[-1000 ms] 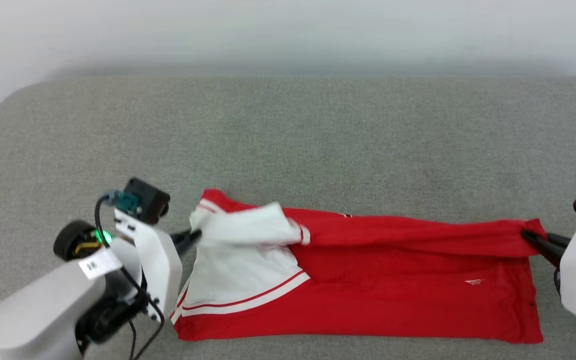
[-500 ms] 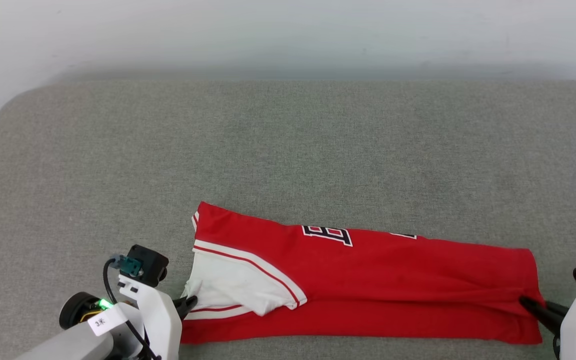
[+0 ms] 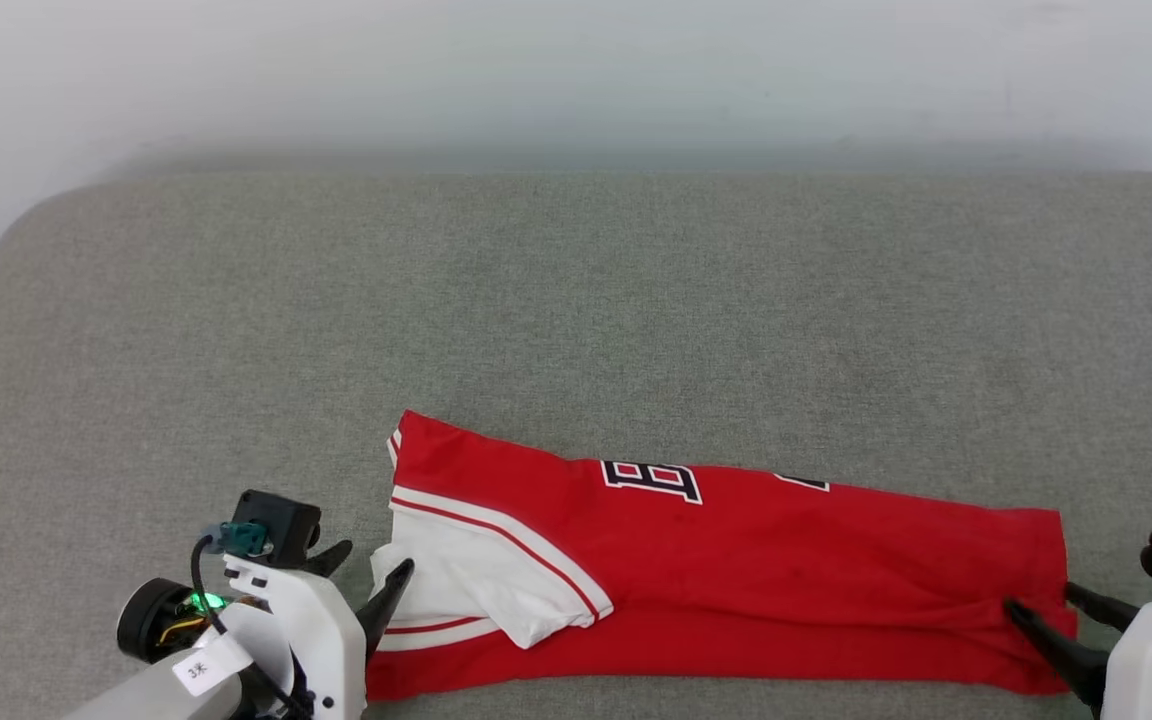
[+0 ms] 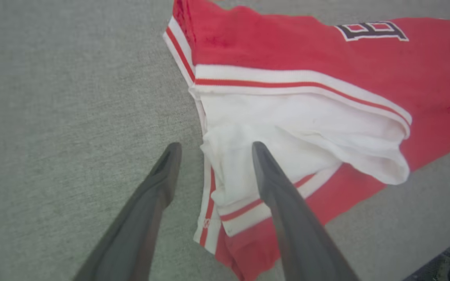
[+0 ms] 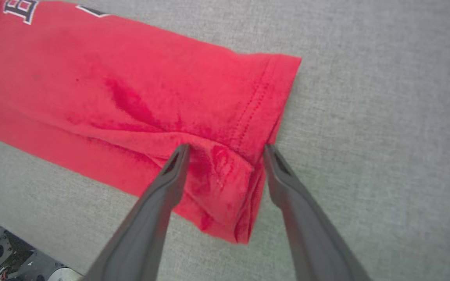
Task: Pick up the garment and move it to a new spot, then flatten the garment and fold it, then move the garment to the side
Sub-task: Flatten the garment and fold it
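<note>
one folded red garment [image 3: 736, 570] lies on one grey surface [image 3: 576, 300], the left gripper [image 3: 376, 557] and right gripper [image 3: 1041, 598] both open at its two ends.

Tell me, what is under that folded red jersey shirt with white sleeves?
The red jersey shirt lies on a grey woven fabric surface, which shows all round it. Its white sleeve covers a lower red layer. Anything else beneath is hidden.

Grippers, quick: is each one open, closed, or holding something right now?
Left gripper: open, holding nothing, fingers astride the white sleeve edge of the garment.
Right gripper: open, holding nothing, fingers astride the red hem corner.
</note>
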{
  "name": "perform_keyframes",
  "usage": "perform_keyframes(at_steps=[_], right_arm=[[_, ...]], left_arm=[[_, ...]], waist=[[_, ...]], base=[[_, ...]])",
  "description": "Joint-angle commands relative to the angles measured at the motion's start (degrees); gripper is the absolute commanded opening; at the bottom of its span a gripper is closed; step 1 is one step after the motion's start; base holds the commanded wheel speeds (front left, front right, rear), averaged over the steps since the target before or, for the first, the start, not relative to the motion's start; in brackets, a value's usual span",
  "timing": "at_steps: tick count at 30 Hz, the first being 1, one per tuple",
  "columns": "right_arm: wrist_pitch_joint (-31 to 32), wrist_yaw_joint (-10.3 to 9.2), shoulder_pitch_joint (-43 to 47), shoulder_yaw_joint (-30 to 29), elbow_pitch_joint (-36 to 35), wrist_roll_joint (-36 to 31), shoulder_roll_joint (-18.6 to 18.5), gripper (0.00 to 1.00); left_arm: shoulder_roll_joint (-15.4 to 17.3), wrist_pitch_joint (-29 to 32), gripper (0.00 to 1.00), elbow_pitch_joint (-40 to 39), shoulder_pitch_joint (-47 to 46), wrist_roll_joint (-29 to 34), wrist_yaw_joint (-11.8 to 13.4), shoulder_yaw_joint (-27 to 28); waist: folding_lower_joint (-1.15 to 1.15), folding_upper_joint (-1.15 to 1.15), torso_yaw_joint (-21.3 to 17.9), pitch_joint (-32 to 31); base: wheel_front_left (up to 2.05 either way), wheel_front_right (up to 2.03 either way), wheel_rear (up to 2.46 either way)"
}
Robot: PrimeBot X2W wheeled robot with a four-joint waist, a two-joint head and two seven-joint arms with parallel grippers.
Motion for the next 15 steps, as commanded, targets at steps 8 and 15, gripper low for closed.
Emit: perform_keyframes(at_steps=[8, 15], right_arm=[[2.96, -0.05, 2.42, -7.48, -7.92, 5.05, -4.08, 1.00], [13.86, -0.05, 2.61, -11.85, -7.47, 11.77, -6.55, 1.00]], left_arm=[[0.24, -13.02, 1.00, -4.85, 3.24, 3.70, 9.53, 5.20], [-1.04, -17.04, 1.00, -8.18, 5.63, 9.57, 16.83, 10.72]], waist=[[0.00, 0.00, -0.09, -2.31], [0.00, 0.00, 0.86, -0.96]], base=[[0.00, 0.00, 0.00], [0.00, 0.00, 0.00]])
